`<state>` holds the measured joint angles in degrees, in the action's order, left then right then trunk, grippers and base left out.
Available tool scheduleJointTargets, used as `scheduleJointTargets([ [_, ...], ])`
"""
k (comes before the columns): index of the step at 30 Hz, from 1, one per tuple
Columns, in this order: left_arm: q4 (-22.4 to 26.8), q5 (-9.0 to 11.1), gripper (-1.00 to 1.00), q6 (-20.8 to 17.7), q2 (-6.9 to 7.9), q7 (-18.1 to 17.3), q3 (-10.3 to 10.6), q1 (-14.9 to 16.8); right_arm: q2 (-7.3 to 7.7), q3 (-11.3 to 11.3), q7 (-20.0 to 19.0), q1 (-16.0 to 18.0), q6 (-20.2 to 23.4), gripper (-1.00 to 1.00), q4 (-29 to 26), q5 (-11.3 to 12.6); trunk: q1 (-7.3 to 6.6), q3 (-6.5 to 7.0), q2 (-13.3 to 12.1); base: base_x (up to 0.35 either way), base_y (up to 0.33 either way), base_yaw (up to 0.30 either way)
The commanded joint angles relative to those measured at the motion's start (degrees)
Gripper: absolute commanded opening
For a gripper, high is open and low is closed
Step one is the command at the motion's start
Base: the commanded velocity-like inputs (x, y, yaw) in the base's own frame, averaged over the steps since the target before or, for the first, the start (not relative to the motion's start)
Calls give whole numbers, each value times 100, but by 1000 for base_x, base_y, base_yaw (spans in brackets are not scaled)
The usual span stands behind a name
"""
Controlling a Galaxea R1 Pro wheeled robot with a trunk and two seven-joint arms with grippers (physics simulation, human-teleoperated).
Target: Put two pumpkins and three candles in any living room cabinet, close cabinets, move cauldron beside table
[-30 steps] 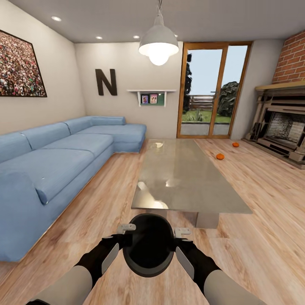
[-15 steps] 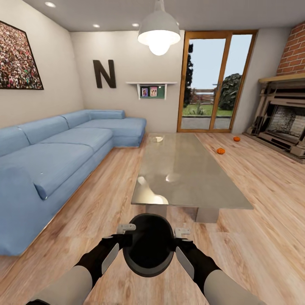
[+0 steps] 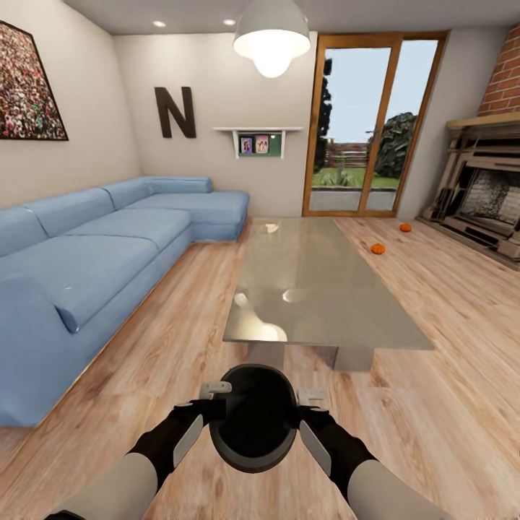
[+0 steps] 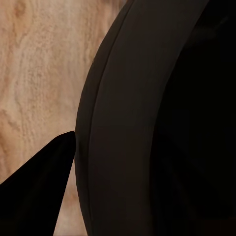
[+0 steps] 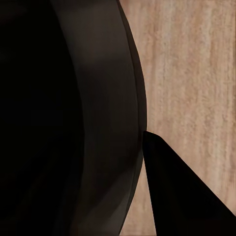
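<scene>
Light plank floor, blue sofa, one glassy table. Two pumpkins lay on the floor. Both grippers, left and right, pinched one cauldron between them.

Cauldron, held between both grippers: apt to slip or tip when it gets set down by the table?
The cauldron is round with smooth dark walls, so a side squeeze from the left gripper and right gripper could probably slip. It looks rigid. The wide mouth and squat shape suggest it will sit stable near the table.
</scene>
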<state>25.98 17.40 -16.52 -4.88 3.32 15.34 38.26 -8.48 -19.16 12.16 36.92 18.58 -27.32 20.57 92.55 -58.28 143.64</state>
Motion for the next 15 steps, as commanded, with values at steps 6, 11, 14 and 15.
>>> scheduleJointTargets([
  [6,22,193,-100,-18,93,19,92,6,13,-85,-12,9,13,-100,-19,184,13,-138,12,0,0,0],
  [11,22,193,-100,-18,93,19,92,6,13,-82,-12,9,22,-100,-19,184,26,-249,19,0,0,0],
  [14,22,193,-100,-18,93,19,92,6,13,-86,-12,9,22,-100,-19,184,34,-315,23,0,0,0],
  [15,22,193,-100,-18,93,19,92,6,13,-87,-12,9,23,-100,-19,184,36,-337,24,0,0,0],
])
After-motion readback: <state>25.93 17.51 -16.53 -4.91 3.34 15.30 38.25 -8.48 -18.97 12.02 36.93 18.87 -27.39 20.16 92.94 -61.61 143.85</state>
